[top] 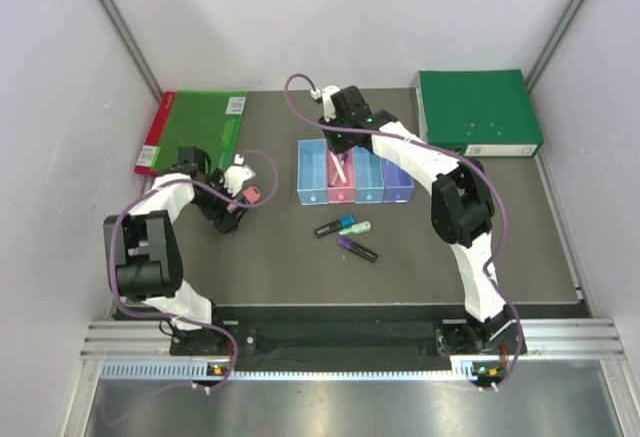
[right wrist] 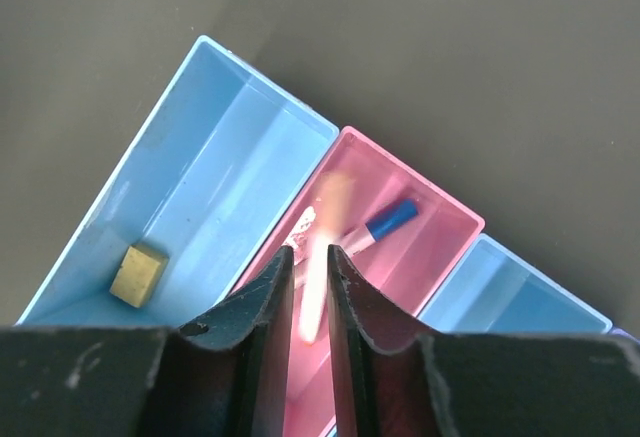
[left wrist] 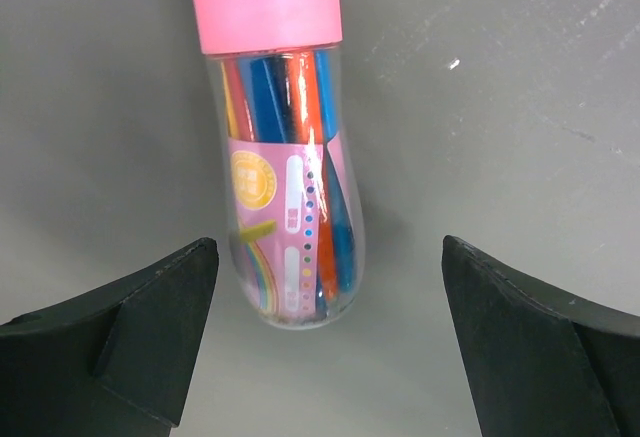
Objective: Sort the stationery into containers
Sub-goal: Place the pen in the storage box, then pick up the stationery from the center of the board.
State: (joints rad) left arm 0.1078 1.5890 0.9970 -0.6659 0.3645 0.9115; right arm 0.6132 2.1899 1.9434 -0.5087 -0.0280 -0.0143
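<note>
Just released thin pink-white pen (right wrist: 318, 287) over pink bin (right wrist: 440, 247): right jaws narrow | left jaws wide, straddling pink-capped tube (left wrist: 285, 147)

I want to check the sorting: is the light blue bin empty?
No, the right wrist view shows a small yellowish block lying in the light blue bin.

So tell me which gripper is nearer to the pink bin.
Right. The right gripper hangs directly over the pink bin, with a thin pink-white pen dropping from its fingers. The left gripper is off to that bin's left, open around the pink-capped tube.
</note>
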